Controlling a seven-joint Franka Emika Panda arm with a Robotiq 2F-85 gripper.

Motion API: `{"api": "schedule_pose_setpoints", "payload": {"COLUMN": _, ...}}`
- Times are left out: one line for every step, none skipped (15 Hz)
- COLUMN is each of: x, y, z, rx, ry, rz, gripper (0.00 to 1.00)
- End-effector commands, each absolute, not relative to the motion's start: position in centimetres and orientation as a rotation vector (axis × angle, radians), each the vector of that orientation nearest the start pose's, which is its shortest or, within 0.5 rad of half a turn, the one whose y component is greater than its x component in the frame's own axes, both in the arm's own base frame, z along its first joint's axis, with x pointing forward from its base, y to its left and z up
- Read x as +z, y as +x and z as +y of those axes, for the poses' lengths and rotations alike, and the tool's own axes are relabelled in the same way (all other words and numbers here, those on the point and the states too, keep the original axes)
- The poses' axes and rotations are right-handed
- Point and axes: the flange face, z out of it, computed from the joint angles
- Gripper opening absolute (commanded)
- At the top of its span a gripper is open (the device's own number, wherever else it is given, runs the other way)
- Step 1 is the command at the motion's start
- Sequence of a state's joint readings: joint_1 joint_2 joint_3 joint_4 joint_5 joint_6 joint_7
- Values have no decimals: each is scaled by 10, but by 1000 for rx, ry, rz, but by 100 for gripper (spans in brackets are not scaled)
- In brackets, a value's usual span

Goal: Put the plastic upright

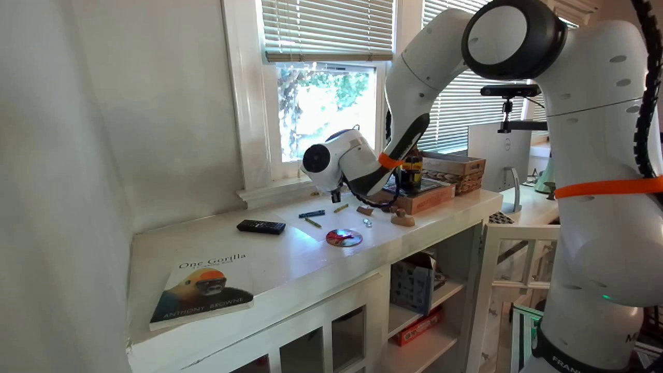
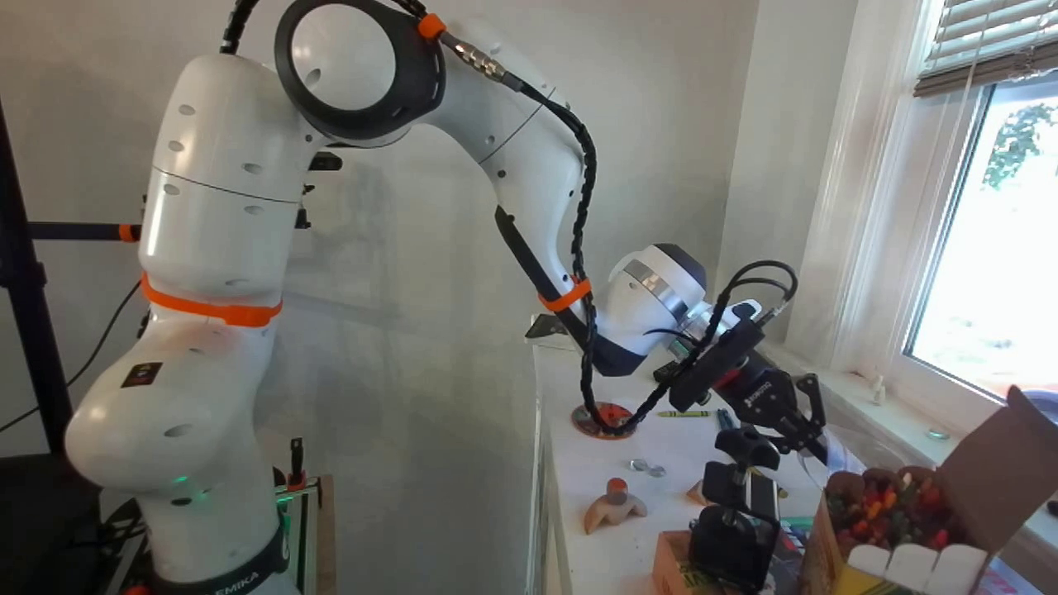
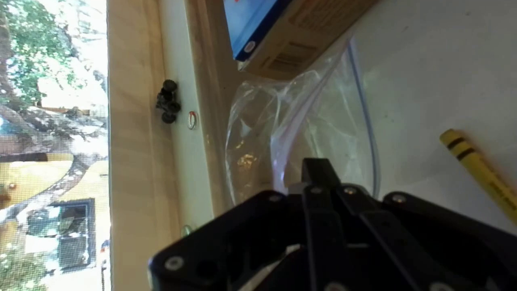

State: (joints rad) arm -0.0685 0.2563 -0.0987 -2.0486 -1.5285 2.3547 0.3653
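Note:
A clear plastic bag with a bluish zip edge shows in the wrist view, on the counter against the window ledge and partly propped up. Its two zip edges stand apart. It also shows faintly in an exterior view, just past the fingertips. My gripper points at the bag, with its fingers together in front of it, between the two zip edges. The fingertips hide the bag's near part, so I cannot tell whether any film is pinched. In both exterior views my gripper is low over the counter's window side.
A cardboard box with a blue side stands beside the bag. A yellow crayon lies to the right. A camera mount and an open box stand nearby. A disc, remote and book lie on the counter.

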Motion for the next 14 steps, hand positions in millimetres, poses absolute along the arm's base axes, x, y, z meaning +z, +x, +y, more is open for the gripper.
{"api": "schedule_pose_setpoints", "payload": {"x": 318, "y": 593, "z": -120, "rx": 187, "ry": 1930, "rz": 664, "gripper": 0}}
{"api": "schedule_pose_setpoints", "payload": {"x": 318, "y": 593, "z": -122, "rx": 192, "ry": 1922, "rz": 654, "gripper": 26}}
{"api": "schedule_pose_setpoints", "payload": {"x": 319, "y": 594, "z": -124, "rx": 200, "ry": 1917, "rz": 645, "gripper": 27}}
{"api": "schedule_pose_setpoints", "payload": {"x": 321, "y": 593, "z": -126, "rx": 205, "ry": 1909, "rz": 639, "gripper": 34}}
{"api": "schedule_pose_setpoints", "payload": {"x": 323, "y": 593, "z": -127, "rx": 207, "ry": 1908, "rz": 631, "gripper": 40}}
{"api": "schedule_pose_setpoints", "payload": {"x": 325, "y": 593, "z": -128, "rx": 213, "ry": 1908, "rz": 621, "gripper": 49}}
{"api": "schedule_pose_setpoints", "payload": {"x": 328, "y": 593, "z": -130, "rx": 217, "ry": 1905, "rz": 612, "gripper": 56}}
{"api": "schedule_pose_setpoints", "payload": {"x": 329, "y": 593, "z": -131, "rx": 220, "ry": 1909, "rz": 606, "gripper": 63}}
{"api": "schedule_pose_setpoints", "payload": {"x": 331, "y": 593, "z": -132, "rx": 221, "ry": 1908, "rz": 601, "gripper": 72}}
{"api": "schedule_pose_setpoints", "payload": {"x": 333, "y": 593, "z": -133, "rx": 224, "ry": 1907, "rz": 597, "gripper": 78}}
{"api": "schedule_pose_setpoints", "payload": {"x": 334, "y": 594, "z": -133, "rx": 227, "ry": 1908, "rz": 593, "gripper": 87}}
{"api": "schedule_pose_setpoints", "payload": {"x": 336, "y": 594, "z": -133, "rx": 230, "ry": 1908, "rz": 590, "gripper": 94}}
{"api": "schedule_pose_setpoints", "payload": {"x": 338, "y": 594, "z": -132, "rx": 231, "ry": 1908, "rz": 589, "gripper": 100}}
{"api": "schedule_pose_setpoints", "payload": {"x": 340, "y": 595, "z": -132, "rx": 235, "ry": 1907, "rz": 588, "gripper": 100}}
